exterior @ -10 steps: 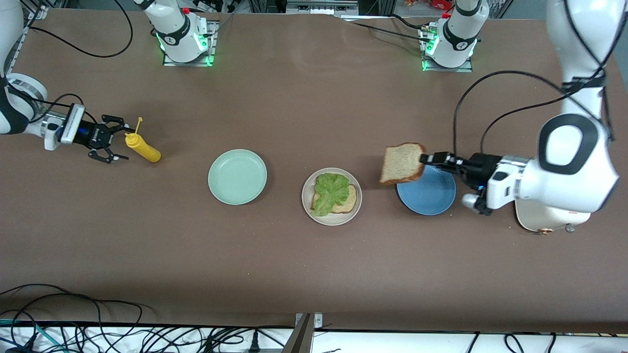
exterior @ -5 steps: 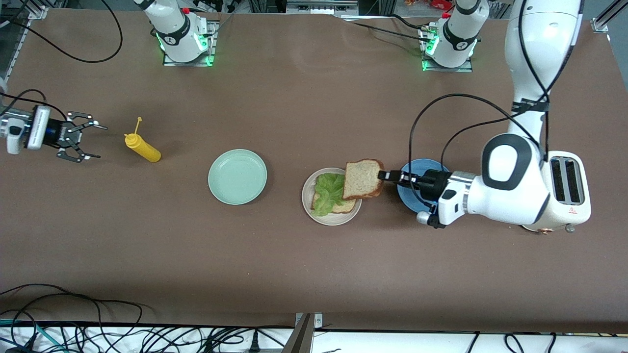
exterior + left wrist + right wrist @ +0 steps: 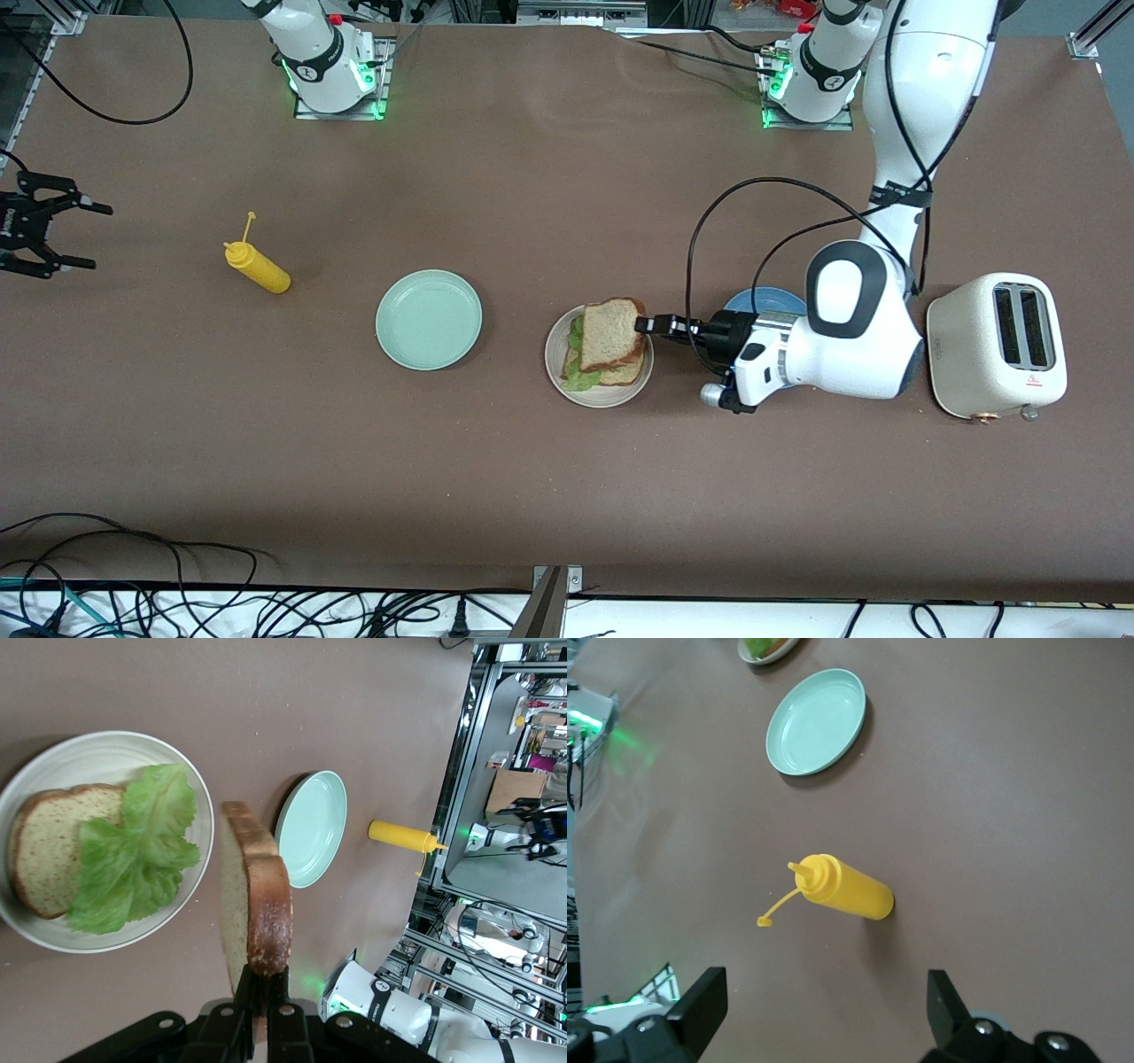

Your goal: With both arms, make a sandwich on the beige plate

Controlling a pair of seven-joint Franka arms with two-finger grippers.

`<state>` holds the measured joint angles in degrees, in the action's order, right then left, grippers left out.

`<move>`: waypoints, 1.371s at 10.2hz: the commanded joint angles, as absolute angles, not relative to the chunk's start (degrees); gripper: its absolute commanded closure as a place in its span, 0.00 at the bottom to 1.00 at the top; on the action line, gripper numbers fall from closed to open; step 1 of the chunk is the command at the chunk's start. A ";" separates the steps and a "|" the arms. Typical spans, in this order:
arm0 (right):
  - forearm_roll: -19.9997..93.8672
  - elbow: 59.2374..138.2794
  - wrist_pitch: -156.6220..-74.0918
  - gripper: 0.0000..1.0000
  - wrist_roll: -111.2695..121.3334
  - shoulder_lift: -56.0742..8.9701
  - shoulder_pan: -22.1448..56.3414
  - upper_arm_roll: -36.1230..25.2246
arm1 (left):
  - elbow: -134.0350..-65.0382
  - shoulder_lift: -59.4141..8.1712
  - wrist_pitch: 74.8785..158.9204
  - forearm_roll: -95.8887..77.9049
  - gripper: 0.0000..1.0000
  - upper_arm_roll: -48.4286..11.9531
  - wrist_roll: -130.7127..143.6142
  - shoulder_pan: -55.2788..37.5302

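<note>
The beige plate (image 3: 556,377) holds a bread slice (image 3: 625,373) with a green lettuce leaf (image 3: 578,379) on it. My left gripper (image 3: 649,325) is shut on the crust edge of a second bread slice (image 3: 610,333) and holds it tilted over the lettuce and plate. In the left wrist view the held slice (image 3: 257,904) stands edge-on between my fingers (image 3: 263,979), beside the plate (image 3: 89,740), lettuce (image 3: 133,850) and lower slice (image 3: 49,846). My right gripper (image 3: 66,232) is open and empty at the right arm's end of the table, also seen in the right wrist view (image 3: 822,1010).
A mint-green plate (image 3: 429,319) lies beside the beige plate toward the right arm's end. A yellow squeeze bottle (image 3: 259,268) stands upright between it and my right gripper. A blue plate (image 3: 753,303) sits under my left wrist. A white toaster (image 3: 997,346) stands at the left arm's end.
My left gripper carried the bread slice from over the blue plate to over the lettuce on the beige plate. My right gripper drew back from the yellow bottle toward the table's end.
</note>
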<state>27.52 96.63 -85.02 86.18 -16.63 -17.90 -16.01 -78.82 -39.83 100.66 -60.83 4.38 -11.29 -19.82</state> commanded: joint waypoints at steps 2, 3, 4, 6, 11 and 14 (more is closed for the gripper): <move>14.63 91.95 -83.67 0.00 60.37 -10.21 -17.67 -7.94 | -78.39 -41.75 105.28 -62.84 1.00 5.10 -9.15 -23.28; 10.50 91.15 -83.67 0.00 52.55 -8.46 -17.06 -5.39 | -79.01 -41.75 106.34 -63.19 1.00 5.10 -8.97 -24.07; 7.15 90.71 -83.58 0.00 45.34 -6.87 -16.70 -2.49 | -79.36 -41.75 106.52 -63.89 1.00 5.10 -8.96 -24.60; 0.73 90.70 -83.24 0.00 29.70 -4.49 -15.82 2.96 | -79.98 -41.75 107.13 -63.98 1.00 5.01 -9.05 -25.22; 0.26 91.40 -80.59 0.00 -5.83 -2.11 -10.74 9.32 | -82.18 -41.92 109.86 -63.81 1.00 5.10 -9.75 -26.10; 4.01 91.76 -82.26 0.00 -5.99 -1.85 -2.84 -3.98 | -82.53 -42.71 109.95 -63.20 1.00 5.18 -10.02 -25.75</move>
<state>1.56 90.72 -81.64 -7.04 -3.13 -6.19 3.57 -82.05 -42.47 109.31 -61.90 4.64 -9.25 -25.51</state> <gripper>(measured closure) 0.000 0.925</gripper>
